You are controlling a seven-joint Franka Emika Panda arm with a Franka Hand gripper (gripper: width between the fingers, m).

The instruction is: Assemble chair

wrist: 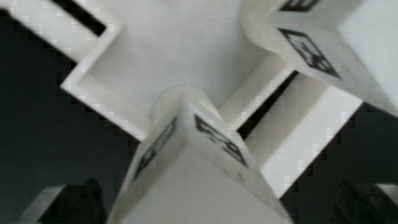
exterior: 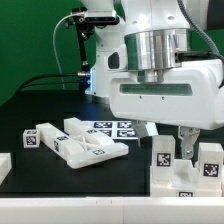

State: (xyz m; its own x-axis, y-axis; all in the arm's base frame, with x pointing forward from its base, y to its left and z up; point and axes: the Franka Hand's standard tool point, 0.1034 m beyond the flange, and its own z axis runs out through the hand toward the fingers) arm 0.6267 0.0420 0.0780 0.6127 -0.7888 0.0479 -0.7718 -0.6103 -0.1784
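My exterior view sits low, near the level of the black table (exterior: 50, 110). It looks across it from just in front of the chair parts (exterior: 85, 143). The arm (exterior: 165, 70) looms very close, filling that view's upper right. My wrist view looks down past the gripper (exterior: 186, 148) from very close, and it is blurred. As far as I can tell, both views share the tagged upright pieces (exterior: 163, 157) (wrist: 196, 160) at the exterior view's right.
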